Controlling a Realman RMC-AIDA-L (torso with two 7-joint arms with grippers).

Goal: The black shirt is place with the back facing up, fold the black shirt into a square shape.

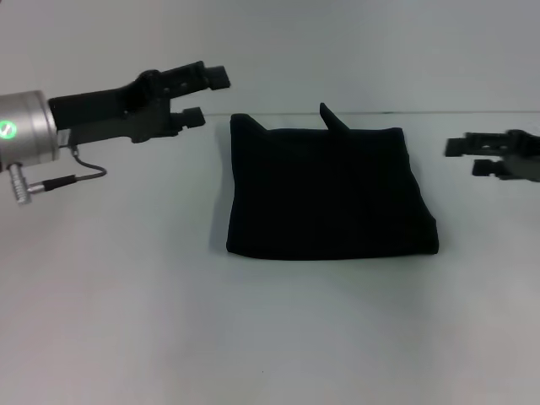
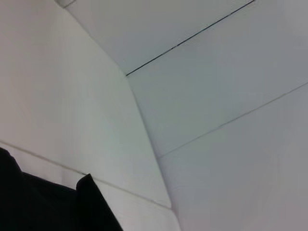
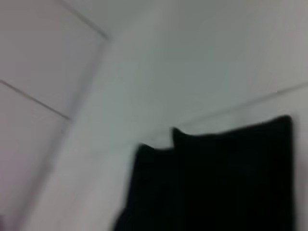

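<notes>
The black shirt (image 1: 329,192) lies folded into a rough square in the middle of the white table, with a small flap sticking up at its far edge. No lettering shows. My left gripper (image 1: 206,97) is open and empty, held above the table to the left of the shirt's far corner. My right gripper (image 1: 461,157) is open and empty, to the right of the shirt. The shirt also shows in the left wrist view (image 2: 43,207) and in the right wrist view (image 3: 226,178).
The white table (image 1: 253,329) stretches around the shirt, with its far edge just behind the shirt. White walls stand behind it (image 2: 202,96).
</notes>
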